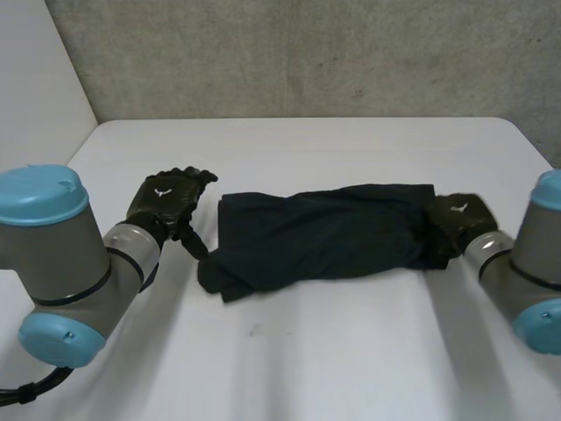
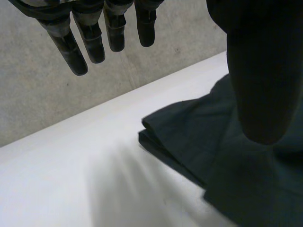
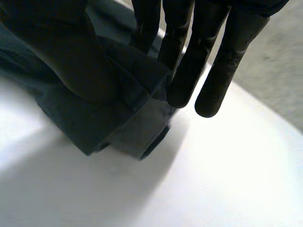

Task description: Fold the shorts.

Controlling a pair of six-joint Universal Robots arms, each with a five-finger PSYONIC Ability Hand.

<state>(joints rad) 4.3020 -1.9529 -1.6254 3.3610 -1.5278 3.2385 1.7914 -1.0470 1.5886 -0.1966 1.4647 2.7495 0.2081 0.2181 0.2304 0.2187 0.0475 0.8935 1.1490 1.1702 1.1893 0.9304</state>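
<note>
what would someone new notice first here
The dark shorts lie as a long folded strip across the middle of the white table. The right hand pinches the end of the shorts on the robot's right between thumb and fingers. The left hand is open, fingers straight, beside the other end.

Soft, even light on the white table [image 1: 289, 368]
</note>
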